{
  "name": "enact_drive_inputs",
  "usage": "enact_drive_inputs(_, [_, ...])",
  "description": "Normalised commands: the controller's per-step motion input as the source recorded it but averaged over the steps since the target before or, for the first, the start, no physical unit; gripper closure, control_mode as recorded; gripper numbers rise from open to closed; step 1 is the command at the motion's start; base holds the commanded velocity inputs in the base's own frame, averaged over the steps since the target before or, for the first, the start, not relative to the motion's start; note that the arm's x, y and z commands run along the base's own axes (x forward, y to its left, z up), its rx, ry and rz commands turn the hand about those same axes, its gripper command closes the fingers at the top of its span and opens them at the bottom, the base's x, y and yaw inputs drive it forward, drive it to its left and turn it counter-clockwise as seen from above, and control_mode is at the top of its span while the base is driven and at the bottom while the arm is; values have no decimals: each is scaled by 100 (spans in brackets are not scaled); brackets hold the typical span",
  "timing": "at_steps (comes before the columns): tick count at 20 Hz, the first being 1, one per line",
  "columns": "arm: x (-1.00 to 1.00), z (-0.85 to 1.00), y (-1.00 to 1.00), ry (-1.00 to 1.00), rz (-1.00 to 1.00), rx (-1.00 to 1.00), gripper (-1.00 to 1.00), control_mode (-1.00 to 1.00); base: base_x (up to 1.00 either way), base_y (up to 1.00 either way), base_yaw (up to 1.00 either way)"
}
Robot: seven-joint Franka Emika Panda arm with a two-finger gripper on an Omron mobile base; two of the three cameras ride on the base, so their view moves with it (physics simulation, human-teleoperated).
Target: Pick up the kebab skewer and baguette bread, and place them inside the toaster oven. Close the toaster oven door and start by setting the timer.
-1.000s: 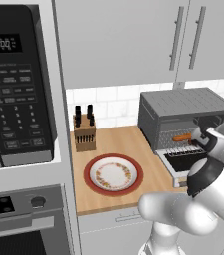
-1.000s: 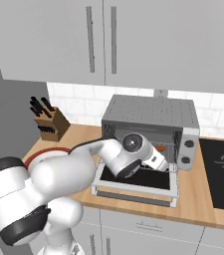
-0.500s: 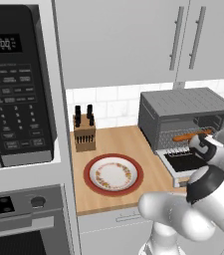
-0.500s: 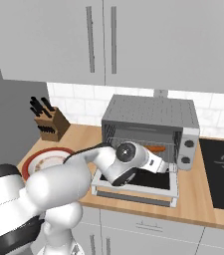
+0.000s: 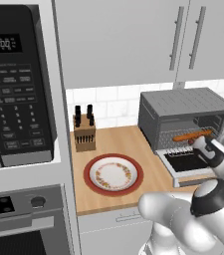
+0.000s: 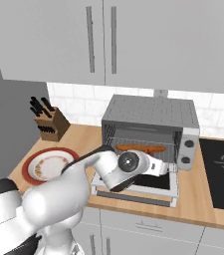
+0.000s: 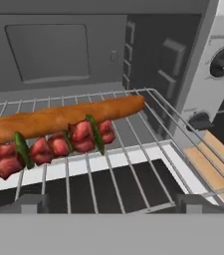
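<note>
The toaster oven (image 6: 153,112) stands on the counter with its door (image 6: 138,187) dropped flat. On its wire rack (image 7: 133,164) lies the long orange-brown baguette (image 7: 58,117), also visible through the oven mouth in the base views (image 6: 141,148) (image 5: 193,135). The kebab skewer (image 7: 58,144), with red meat chunks and green pieces, rests on the rack just in front of the bread, touching it. My gripper (image 7: 112,204) hovers over the lowered door, a little outside the oven mouth, open and empty, its fingertips (image 7: 26,201) spread wide.
Two oven knobs (image 6: 185,152) sit on the right panel, close to my hand (image 6: 158,167). An empty red-rimmed plate (image 5: 113,174) and a knife block (image 5: 83,134) stand left of the oven. A black microwave (image 5: 14,89) is at far left, a cooktop (image 6: 223,172) at right.
My hand has pulled back out of the oven mouth and dropped lower over the door. The baguette now shows lying free on the rack.
</note>
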Motion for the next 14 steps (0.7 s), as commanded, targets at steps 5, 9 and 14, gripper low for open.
enact_drive_inputs(5, [-27,-11,5,0,16,-12,-100,-100,0,0,0])
enact_drive_inputs(9, [-23,-16,26,0,9,-11,-100,-100,0,0,0])
enact_drive_inputs(14, [0,-6,15,0,3,-3,-100,-100,0,0,0])
